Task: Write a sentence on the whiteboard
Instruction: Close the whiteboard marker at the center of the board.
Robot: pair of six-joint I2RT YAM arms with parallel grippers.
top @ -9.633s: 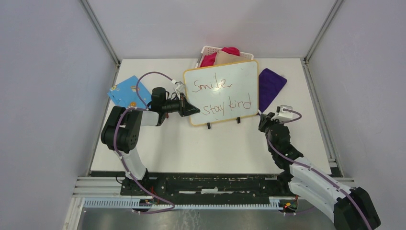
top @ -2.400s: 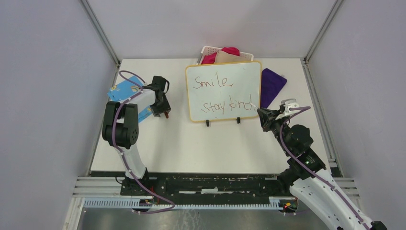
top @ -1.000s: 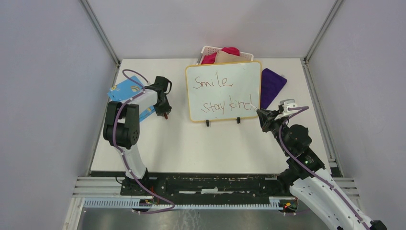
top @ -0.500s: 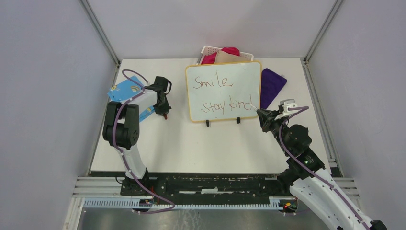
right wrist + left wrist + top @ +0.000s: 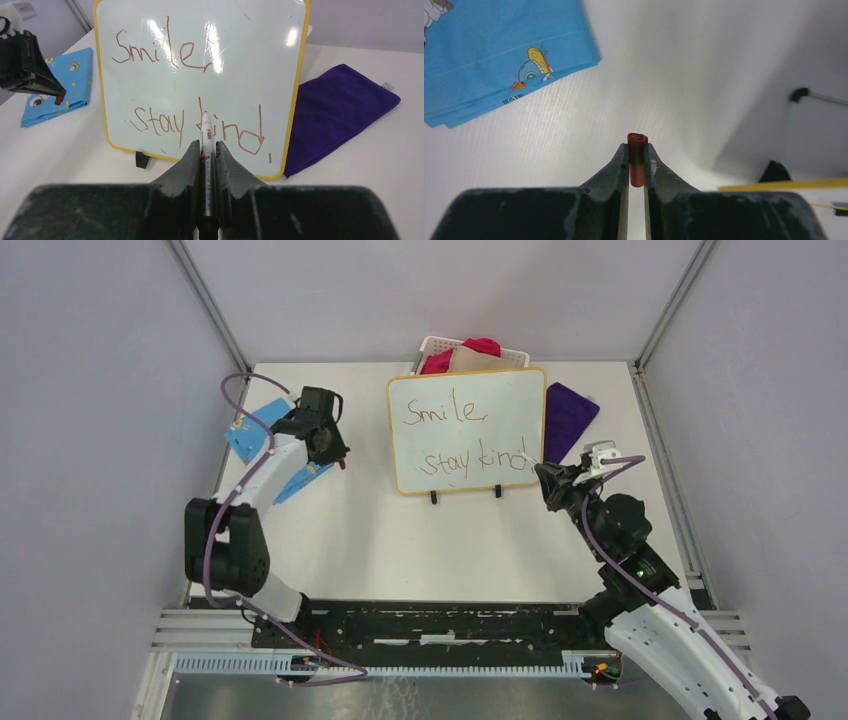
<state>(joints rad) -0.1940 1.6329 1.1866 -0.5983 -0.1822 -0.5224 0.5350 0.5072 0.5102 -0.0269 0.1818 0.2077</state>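
Note:
The whiteboard [image 5: 500, 390] [image 5: 250, 75] stands upright on small black feet at the back middle of the table. The sentence [image 5: 445, 413] [image 5: 160, 50] is on it in thin red marker, "Smile," above "stay kind". My right gripper [image 5: 543, 477] [image 5: 205, 145] is shut on a white marker [image 5: 205, 130] in front of the board's lower right corner. Its tip points at "kind"; whether it touches the board I cannot tell. My left gripper [image 5: 338, 458] [image 5: 637, 147] is left of the board, above the table. It is shut on a small red marker cap [image 5: 636, 150].
A blue printed cloth [image 5: 262, 435] [image 5: 499, 50] lies under and behind the left arm. A purple cloth [image 5: 567, 420] [image 5: 340, 115] lies right of the board. A white basket [image 5: 500, 350] with pink and beige cloth stands behind the board. Grey walls enclose the table.
My left gripper has shut on the red cap and lifted it up and back from the table, the arm stretching out. The right gripper with the marker has risen.

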